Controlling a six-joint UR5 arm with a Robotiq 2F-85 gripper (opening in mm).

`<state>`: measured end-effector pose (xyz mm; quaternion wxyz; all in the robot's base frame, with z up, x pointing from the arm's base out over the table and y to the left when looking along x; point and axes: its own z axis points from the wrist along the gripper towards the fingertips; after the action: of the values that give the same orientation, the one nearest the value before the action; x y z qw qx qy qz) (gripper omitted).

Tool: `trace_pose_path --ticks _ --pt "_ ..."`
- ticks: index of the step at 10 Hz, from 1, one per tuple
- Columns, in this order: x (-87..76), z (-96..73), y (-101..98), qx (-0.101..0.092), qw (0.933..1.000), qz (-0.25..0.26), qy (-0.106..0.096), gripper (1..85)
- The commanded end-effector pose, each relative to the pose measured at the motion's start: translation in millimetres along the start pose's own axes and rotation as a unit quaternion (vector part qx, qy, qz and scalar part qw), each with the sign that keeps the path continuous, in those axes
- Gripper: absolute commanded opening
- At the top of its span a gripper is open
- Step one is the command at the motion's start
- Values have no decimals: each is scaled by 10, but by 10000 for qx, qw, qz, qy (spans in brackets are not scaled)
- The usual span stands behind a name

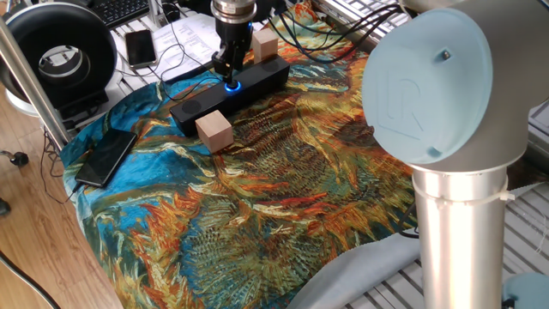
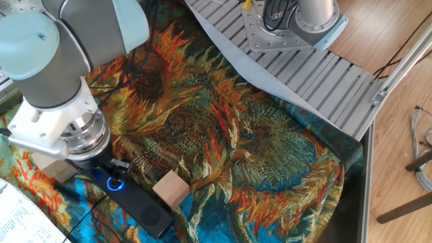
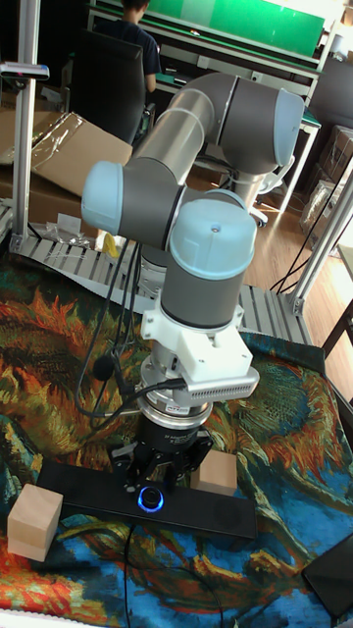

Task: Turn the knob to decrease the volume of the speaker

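The speaker (image 1: 225, 93) is a long black bar lying on the sunflower cloth, also seen in the other fixed view (image 2: 138, 202) and the tall view (image 3: 78, 491). Its knob (image 1: 232, 84) glows blue on the top face (image 2: 115, 183) (image 3: 151, 498). My gripper (image 1: 227, 67) points straight down over the knob (image 2: 112, 172) (image 3: 157, 475). Its fingers stand slightly apart on either side of the dial, low enough to hide part of the blue ring in the other fixed view. I cannot tell whether they touch the knob.
One tan wooden cube (image 1: 214, 130) sits in front of the speaker and another (image 1: 264, 43) behind it. A flat black phone (image 1: 105, 156) lies at the cloth's left edge. Cables, papers and a second phone (image 1: 140, 47) crowd the back. The arm's elbow and upper arm fill the right foreground.
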<state>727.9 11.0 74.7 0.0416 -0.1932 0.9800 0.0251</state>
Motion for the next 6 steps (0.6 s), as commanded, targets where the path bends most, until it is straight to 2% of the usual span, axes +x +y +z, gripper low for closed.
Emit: trace_pose_path --ticks 1,6 --pt "-37 31 17 -49 10000 23 -52 480" --pt "-19 149 7 -1 9999 21 -107 477"
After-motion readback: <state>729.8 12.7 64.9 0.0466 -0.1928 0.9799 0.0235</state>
